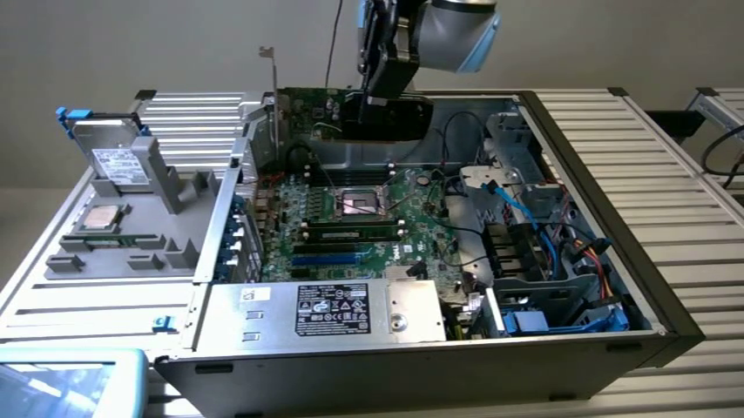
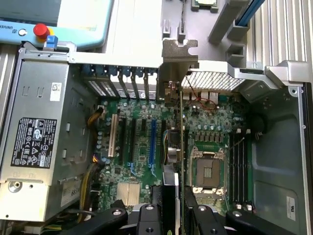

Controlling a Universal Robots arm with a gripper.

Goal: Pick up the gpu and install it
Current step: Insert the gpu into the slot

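The gpu (image 1: 314, 104) hangs on edge above the far end of the open computer case (image 1: 605, 261). It is a green card with a black cooler block, and its silver bracket (image 1: 270, 74) sticks up at the exterior view's left. My gripper (image 1: 384, 91) is shut on the card from above. The wrist view shows the gpu (image 2: 181, 127) edge-on as a thin line between my fingers (image 2: 146, 218), its bracket (image 2: 178, 58) near the case's rear slot openings. It hovers over the motherboard (image 2: 137, 156), between the blue slot (image 2: 153, 147) and the processor socket (image 2: 208, 171).
A silver power supply (image 1: 326, 309) fills the case's near corner. Cables and drive bays (image 1: 546, 252) crowd the exterior view's right. A grey tray (image 1: 128, 235) beside the case holds a processor (image 1: 103, 218) and a hard drive (image 1: 117, 165). A teach pendant (image 1: 64, 383) lies nearby.
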